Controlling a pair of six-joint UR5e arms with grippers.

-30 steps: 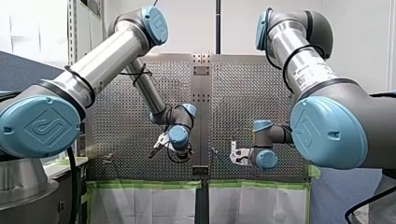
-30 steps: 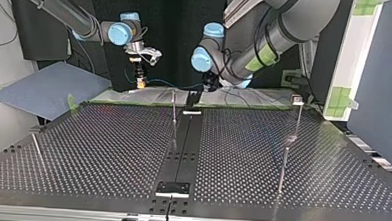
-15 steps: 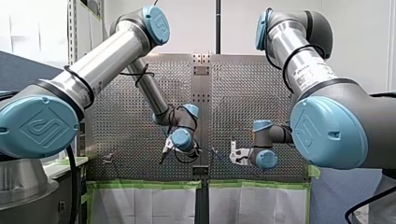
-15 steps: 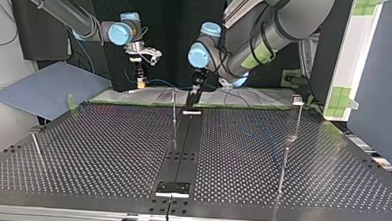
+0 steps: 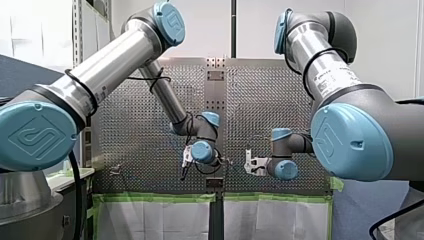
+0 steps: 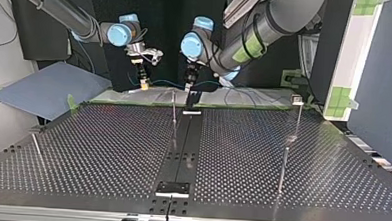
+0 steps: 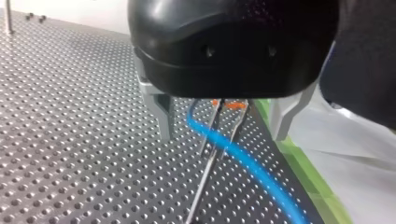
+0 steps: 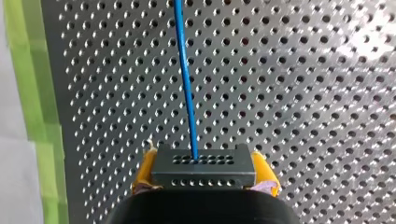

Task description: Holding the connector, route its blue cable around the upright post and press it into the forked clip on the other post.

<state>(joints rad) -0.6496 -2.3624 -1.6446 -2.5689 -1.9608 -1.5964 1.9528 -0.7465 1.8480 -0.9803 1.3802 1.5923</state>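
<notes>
In the right wrist view my right gripper (image 8: 204, 164) is shut on the dark connector (image 8: 203, 168), yellow pads on both sides. The blue cable (image 8: 185, 74) leaves it straight ahead over the perforated table. My left gripper (image 7: 219, 135) hangs open, its metal fingers (image 7: 162, 114) on either side of a thin upright post (image 7: 208, 161) with an orange-marked forked top (image 7: 225, 104). The blue cable (image 7: 233, 156) passes between those fingers beside the post. Across the table, my right gripper (image 6: 143, 77) and my left gripper (image 6: 189, 82) both sit at the far edge near the post (image 6: 174, 107).
More thin posts stand at the top view's right (image 6: 298, 117) (image 6: 283, 169) and left (image 6: 35, 146). A black centre strip (image 6: 185, 145) runs down the table. Green tape (image 7: 299, 172) and white sheeting border the table beside my left gripper.
My left arm has swung toward my right gripper and turned its gripper down over the post and cable. The right arm has barely moved.
</notes>
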